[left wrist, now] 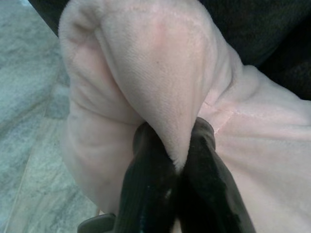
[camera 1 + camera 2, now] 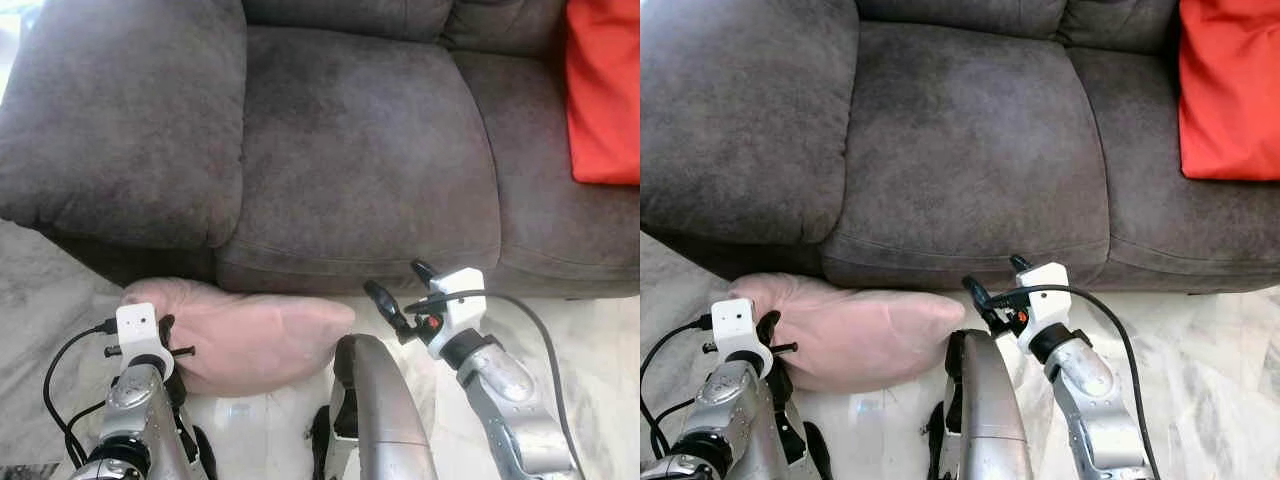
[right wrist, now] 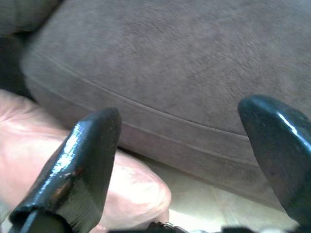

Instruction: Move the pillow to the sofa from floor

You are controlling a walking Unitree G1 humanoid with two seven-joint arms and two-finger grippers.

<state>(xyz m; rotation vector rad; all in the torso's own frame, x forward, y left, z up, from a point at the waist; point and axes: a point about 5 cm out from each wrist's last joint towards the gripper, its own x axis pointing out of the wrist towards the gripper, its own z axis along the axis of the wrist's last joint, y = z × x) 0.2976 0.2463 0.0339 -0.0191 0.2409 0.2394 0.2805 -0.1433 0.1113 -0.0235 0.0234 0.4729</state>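
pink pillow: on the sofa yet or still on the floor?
On the floor. The soft pink pillow lies on the pale marble floor against the grey sofa front; the left gripper pinches its corner.

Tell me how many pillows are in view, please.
2. A pink pillow lies on the floor against the sofa, pinched by the left gripper. A red pillow rests on the sofa's right seat.
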